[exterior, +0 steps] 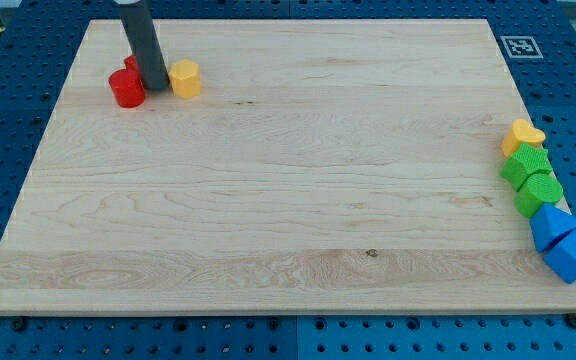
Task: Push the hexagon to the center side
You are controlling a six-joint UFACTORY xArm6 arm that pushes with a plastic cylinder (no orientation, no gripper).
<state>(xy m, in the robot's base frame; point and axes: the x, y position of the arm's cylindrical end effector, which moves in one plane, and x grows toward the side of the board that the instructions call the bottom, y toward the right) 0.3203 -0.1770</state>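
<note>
A yellow hexagon block (185, 77) lies near the board's top left. My tip (155, 87) rests on the board just to the view's left of it, between it and a red round block (126, 88). The tip appears to touch or nearly touch both. A second red block (131, 65) sits just behind the round one and is partly hidden by the rod, so its shape is unclear.
Along the right edge of the wooden board (288, 200) stand a yellow heart block (522, 134), two green blocks (525, 164) (539, 191) and two blue blocks (551, 225) (575, 256). A black-and-white marker (517, 46) is at the top right corner.
</note>
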